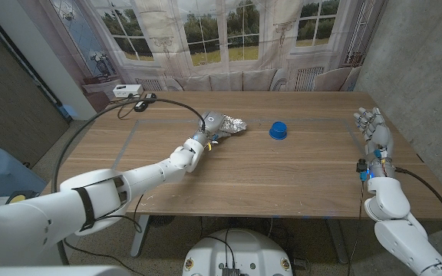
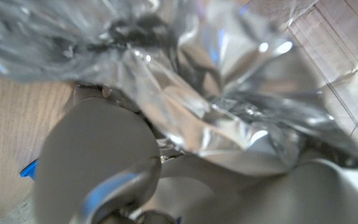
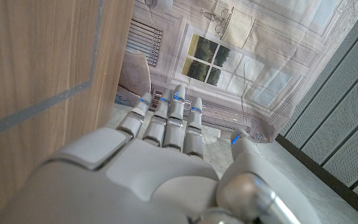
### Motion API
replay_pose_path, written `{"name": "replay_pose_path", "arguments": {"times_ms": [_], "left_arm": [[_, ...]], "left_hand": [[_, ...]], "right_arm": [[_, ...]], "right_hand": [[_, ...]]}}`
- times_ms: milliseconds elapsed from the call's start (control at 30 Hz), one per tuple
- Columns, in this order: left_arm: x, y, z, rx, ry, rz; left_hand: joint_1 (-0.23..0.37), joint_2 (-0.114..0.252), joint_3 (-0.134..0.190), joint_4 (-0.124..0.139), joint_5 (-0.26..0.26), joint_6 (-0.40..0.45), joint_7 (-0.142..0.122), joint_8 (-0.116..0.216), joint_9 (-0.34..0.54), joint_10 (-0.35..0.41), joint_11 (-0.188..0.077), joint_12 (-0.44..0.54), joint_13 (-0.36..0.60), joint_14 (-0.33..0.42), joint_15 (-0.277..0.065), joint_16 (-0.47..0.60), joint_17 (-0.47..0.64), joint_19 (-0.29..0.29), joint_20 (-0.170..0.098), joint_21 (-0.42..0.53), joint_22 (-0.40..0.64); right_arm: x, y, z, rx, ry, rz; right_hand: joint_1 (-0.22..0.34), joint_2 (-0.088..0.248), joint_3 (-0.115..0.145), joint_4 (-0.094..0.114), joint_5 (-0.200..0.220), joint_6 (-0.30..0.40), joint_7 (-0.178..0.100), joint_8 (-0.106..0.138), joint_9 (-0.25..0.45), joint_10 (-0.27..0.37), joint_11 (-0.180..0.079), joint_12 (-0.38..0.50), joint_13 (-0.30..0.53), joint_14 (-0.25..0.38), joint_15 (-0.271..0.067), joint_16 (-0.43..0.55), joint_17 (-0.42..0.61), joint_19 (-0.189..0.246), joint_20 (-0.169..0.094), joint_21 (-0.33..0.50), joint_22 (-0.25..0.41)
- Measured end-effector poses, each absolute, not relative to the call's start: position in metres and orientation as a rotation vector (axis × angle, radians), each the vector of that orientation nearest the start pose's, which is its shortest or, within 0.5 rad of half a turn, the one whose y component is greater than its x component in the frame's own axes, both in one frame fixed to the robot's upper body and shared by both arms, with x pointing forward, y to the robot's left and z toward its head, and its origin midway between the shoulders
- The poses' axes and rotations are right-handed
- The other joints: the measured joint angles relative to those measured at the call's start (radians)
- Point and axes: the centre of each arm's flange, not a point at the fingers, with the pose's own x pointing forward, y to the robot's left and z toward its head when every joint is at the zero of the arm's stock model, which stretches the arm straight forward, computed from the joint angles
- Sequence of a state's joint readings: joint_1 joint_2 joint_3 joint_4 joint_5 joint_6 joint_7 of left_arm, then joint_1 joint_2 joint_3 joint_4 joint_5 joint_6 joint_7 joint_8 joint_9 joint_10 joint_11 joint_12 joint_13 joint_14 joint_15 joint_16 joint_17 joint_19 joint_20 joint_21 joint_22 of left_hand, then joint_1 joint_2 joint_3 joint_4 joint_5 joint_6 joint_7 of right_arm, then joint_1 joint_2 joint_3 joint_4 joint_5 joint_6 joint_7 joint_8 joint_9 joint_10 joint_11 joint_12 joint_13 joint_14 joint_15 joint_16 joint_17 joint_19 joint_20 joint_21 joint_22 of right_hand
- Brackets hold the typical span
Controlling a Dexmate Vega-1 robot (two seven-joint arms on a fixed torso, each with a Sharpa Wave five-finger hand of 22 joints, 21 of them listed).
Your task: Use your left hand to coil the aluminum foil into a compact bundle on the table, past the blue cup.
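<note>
Head view: left robot hand (image 1: 199, 142) closed on crumpled aluminum foil (image 1: 227, 124), mid-desk, just left of the blue cup (image 1: 278, 130). Right robot hand (image 1: 373, 129) idle at the desk (image 1: 298, 184) right edge, fingers extended, empty.
Left wrist view: foil (image 2: 229, 118) bunched against the fingers (image 2: 92, 155). Advice: gather loose edges inward, squeeze gently, avoid tearing.
Right wrist view: right robot hand (image 3: 166, 162) open, nothing held.

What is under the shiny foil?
The left hand holds the crumpled foil from below; its fingers show beneath it. The wooden table lies underneath. Anything inside the folds is hidden.
</note>
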State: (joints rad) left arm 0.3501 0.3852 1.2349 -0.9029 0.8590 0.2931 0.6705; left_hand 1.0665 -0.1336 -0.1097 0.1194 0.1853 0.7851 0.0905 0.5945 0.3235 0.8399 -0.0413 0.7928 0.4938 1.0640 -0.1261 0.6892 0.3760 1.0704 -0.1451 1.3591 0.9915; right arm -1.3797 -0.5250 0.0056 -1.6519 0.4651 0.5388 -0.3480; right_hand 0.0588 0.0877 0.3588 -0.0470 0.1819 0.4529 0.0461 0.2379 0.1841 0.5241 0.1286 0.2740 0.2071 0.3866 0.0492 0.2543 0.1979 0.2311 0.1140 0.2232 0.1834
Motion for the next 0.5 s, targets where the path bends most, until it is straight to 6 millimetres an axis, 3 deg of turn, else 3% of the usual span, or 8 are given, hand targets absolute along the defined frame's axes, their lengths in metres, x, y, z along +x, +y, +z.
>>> {"name": "replay_pose_path", "arguments": {"times_ms": [100, 167, 200, 233, 333, 367, 400, 500], "left_arm": [[0.699, 0.126, -0.041, 1.875, -0.960, 0.379], [0.698, 0.125, -0.041, 1.892, -0.966, 0.387], [0.697, 0.124, -0.042, 1.903, -0.972, 0.389], [0.697, 0.125, -0.042, 1.906, -0.972, 0.391], [0.694, 0.122, -0.046, 1.935, -0.984, 0.390], [0.693, 0.121, -0.047, 1.939, -0.985, 0.389], [0.692, 0.120, -0.047, 1.945, -0.986, 0.390], [0.690, 0.119, -0.048, 1.964, -0.980, 0.393]], "left_hand": [[0.000, 0.000, 0.012, 0.002, -0.001, -0.021, 0.008, 0.014, 0.000, -0.018, -0.013, 0.010, 0.000, -0.007, 0.007, 0.005, 0.000, -0.005, 0.005, -0.090, -0.161], [-0.005, 0.005, 0.031, 0.007, -0.003, -0.086, -0.021, 0.011, 0.073, -0.044, -0.017, -0.017, 0.066, -0.009, 0.009, 0.008, 0.000, -0.012, 0.012, -0.128, -0.249], [-0.010, 0.010, 0.042, 0.007, -0.003, -0.126, -0.040, -0.040, 0.109, -0.063, -0.019, -0.067, 0.171, -0.009, 0.009, 0.008, 0.000, -0.012, 0.012, -0.144, -0.295], [-0.017, 0.017, 0.057, 0.002, 0.000, -0.178, -0.060, -0.100, 0.093, -0.091, -0.029, -0.117, 0.184, -0.009, 0.009, 0.008, 0.000, -0.012, 0.012, -0.159, -0.341], [-0.054, 0.055, 0.118, -0.027, 0.008, -0.306, -0.113, -0.240, -0.004, -0.180, -0.058, -0.260, 0.086, 0.011, 0.028, -0.033, -0.003, -0.044, 0.014, -0.234, -0.497], [-0.060, 0.084, 0.146, -0.043, 0.008, -0.321, -0.126, -0.268, -0.033, -0.191, -0.062, -0.296, 0.053, 0.015, 0.030, -0.090, -0.031, -0.058, 0.013, -0.267, -0.558], [-0.077, 0.102, 0.155, -0.039, 0.009, -0.334, -0.139, -0.293, -0.062, -0.197, -0.068, -0.331, 0.019, 0.018, -0.001, -0.155, -0.074, -0.058, 0.012, -0.299, -0.624], [-0.102, 0.132, 0.163, -0.031, 0.015, -0.367, -0.171, -0.345, -0.111, -0.232, -0.080, -0.405, -0.051, -0.013, -0.033, -0.286, -0.155, -0.073, 0.005, -0.369, -0.761]], "right_arm": [[0.504, -0.408, -0.099, 0.086, -0.806, -0.287], [0.503, -0.409, -0.100, 0.087, -0.807, -0.290], [0.502, -0.409, -0.101, 0.087, -0.808, -0.290], [0.502, -0.409, -0.101, 0.087, -0.808, -0.290], [0.499, -0.409, -0.101, 0.086, -0.811, -0.291], [0.499, -0.409, -0.101, 0.086, -0.812, -0.292], [0.498, -0.409, -0.101, 0.085, -0.813, -0.292], [0.496, -0.409, -0.101, 0.084, -0.816, -0.292]], "right_hand": [[0.000, 0.000, 0.000, 0.000, 0.000, 0.000, 0.000, 0.000, 0.000, 0.000, 0.000, 0.000, 0.000, 0.001, -0.001, 0.000, 0.000, 0.001, -0.001, 0.000, 0.000], [0.000, 0.000, 0.000, 0.000, 0.000, 0.000, 0.000, 0.000, 0.000, 0.000, 0.000, 0.000, 0.000, 0.001, -0.001, 0.000, 0.000, 0.001, -0.001, 0.000, 0.000], [0.000, 0.000, 0.000, 0.000, 0.000, 0.000, 0.000, 0.000, 0.000, 0.000, 0.000, 0.000, 0.000, 0.001, -0.001, 0.000, 0.000, 0.001, -0.001, 0.000, 0.000], [0.000, 0.000, 0.001, 0.001, 0.000, 0.003, 0.004, 0.000, 0.000, 0.002, 0.002, 0.000, 0.000, 0.001, -0.001, 0.000, 0.000, 0.001, -0.001, 0.000, 0.000], [0.000, 0.000, 0.004, 0.004, 0.000, 0.003, 0.004, 0.000, 0.000, 0.004, 0.004, 0.000, 0.000, 0.005, 0.003, 0.000, 0.000, 0.001, -0.001, 0.000, 0.000], [0.000, 0.000, 0.002, 0.006, 0.000, 0.003, 0.004, 0.000, 0.000, 0.004, 0.004, 0.000, 0.000, 0.007, 0.004, 0.000, 0.000, 0.001, -0.001, 0.000, 0.000], [0.000, 0.000, 0.001, 0.007, 0.000, 0.003, 0.004, 0.000, 0.000, 0.004, 0.004, 0.000, 0.000, 0.007, 0.004, 0.003, 0.000, 0.001, -0.001, 0.000, 0.000], [0.000, 0.000, 0.001, 0.007, 0.000, 0.003, 0.004, 0.000, 0.000, 0.009, 0.005, 0.000, 0.000, 0.012, -0.001, 0.005, 0.000, 0.003, 0.000, 0.000, 0.000]]}}
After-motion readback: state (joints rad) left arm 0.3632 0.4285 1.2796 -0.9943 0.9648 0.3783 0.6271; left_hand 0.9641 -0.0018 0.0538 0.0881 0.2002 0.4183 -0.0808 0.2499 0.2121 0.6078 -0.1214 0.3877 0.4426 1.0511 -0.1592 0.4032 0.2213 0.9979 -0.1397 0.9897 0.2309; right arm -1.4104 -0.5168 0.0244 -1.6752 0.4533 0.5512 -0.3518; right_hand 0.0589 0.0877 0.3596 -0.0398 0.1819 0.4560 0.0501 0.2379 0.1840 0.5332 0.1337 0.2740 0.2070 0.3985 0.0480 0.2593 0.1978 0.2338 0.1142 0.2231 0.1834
